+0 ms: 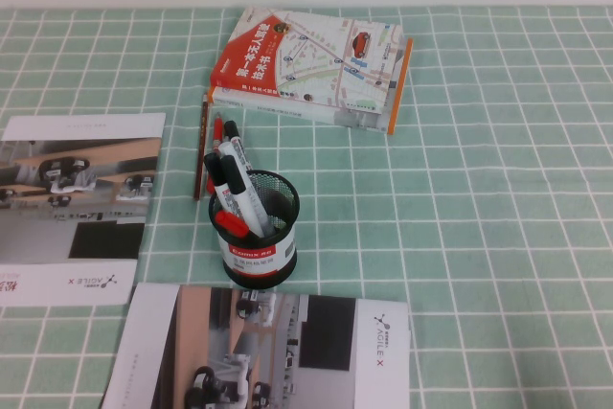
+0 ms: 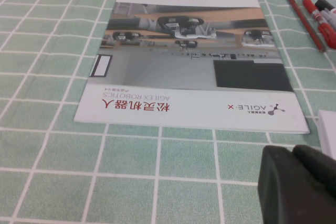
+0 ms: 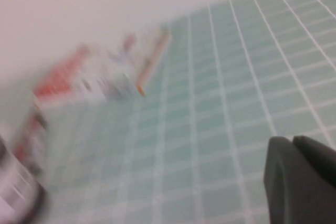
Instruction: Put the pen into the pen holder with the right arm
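The pen holder (image 1: pixel 257 241), a black mesh cup with a white label and red band, stands in the middle of the table in the high view. The pen (image 1: pixel 243 182), a white marker with a black cap, stands tilted inside it, next to a second similar marker and a red-capped one. Neither arm shows in the high view. My right gripper (image 3: pixel 291 141) is shut and empty, above the checked cloth and away from the cup. My left gripper (image 2: pixel 291 150) is shut and empty, low over the cloth beside a brochure (image 2: pixel 189 61).
A stack of books (image 1: pixel 311 69) lies behind the cup. A thin red pen (image 1: pixel 215 146) and a brown pencil (image 1: pixel 201 150) lie on the cloth to the cup's left rear. Brochures lie at the left (image 1: pixel 77 208) and at the front (image 1: pixel 268 352).
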`<state>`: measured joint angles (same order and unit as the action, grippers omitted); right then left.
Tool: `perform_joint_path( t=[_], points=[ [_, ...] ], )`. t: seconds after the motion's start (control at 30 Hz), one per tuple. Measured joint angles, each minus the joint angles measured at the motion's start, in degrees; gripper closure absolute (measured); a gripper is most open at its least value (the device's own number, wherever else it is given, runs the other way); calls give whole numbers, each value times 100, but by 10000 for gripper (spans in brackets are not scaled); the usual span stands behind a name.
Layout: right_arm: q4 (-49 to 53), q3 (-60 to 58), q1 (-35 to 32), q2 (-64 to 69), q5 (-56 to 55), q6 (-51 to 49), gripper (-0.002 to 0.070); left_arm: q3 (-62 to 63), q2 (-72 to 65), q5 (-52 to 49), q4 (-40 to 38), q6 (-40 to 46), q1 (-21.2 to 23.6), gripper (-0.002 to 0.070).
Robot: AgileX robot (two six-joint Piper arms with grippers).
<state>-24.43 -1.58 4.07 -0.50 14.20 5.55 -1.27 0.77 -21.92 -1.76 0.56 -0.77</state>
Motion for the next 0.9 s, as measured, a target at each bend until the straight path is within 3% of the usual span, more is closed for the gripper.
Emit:
perform_joint_path(
  t=[0.17, 0.3, 0.53, 0.9],
  points=[
    [-1931, 0, 0, 0, -575, 0, 696, 0, 0, 0, 0, 0, 0, 679],
    [-2379, 0, 0, 0, -914, 0, 696, 0, 0, 0, 0, 0, 0, 679],
    [-2392, 517, 0, 506, -91, 0, 696, 0, 0, 0, 0, 0, 0, 679],
    [-999, 3233, 0, 4331, 1952, 0, 696, 0, 0, 0, 0, 0, 0, 679]
  ],
)
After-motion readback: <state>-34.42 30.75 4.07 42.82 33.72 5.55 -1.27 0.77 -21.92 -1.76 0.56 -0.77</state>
